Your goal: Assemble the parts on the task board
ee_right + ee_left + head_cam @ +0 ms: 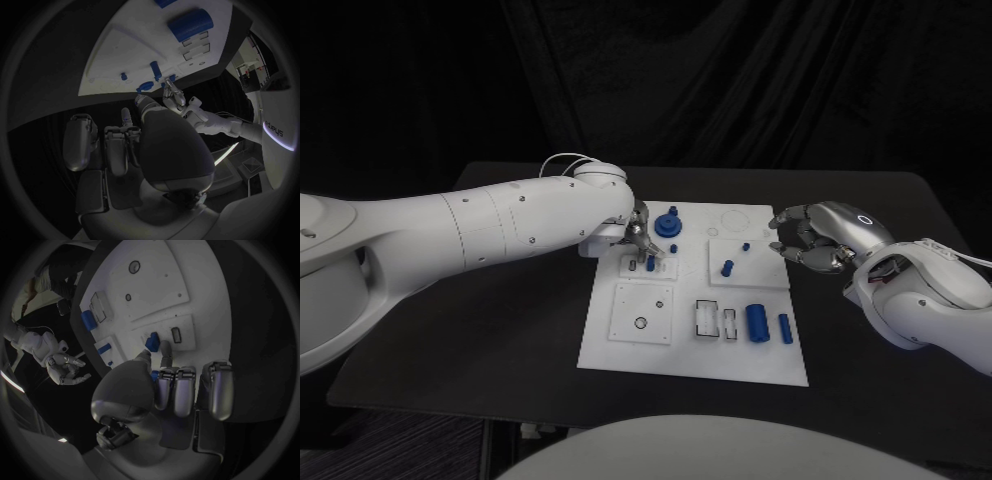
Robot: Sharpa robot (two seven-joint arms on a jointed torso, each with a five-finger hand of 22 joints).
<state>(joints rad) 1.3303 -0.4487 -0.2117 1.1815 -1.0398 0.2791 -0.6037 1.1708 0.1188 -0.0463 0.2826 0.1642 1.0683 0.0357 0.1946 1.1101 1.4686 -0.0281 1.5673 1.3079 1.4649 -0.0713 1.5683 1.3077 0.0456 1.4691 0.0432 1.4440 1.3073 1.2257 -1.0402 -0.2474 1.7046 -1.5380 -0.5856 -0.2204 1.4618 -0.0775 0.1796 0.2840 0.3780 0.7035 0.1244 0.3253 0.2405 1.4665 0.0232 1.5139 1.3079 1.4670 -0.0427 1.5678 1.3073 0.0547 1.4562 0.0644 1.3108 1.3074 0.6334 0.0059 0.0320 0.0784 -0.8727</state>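
Right arm (275,127) lettering (partly cut off) — readable in part.

Head camera looking down at task board (697,330), wrist fisheyes close behind each hand, all sharing the board

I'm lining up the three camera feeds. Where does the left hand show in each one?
Head view: the left hand sits over the task board's far left part, fingers down by a small blue part.
Left wrist view: it rises from the circle's bottom, fingertips near that part.
Right wrist view: it shows beyond the board's edge.
Shared landmark: the big blue cylinder.
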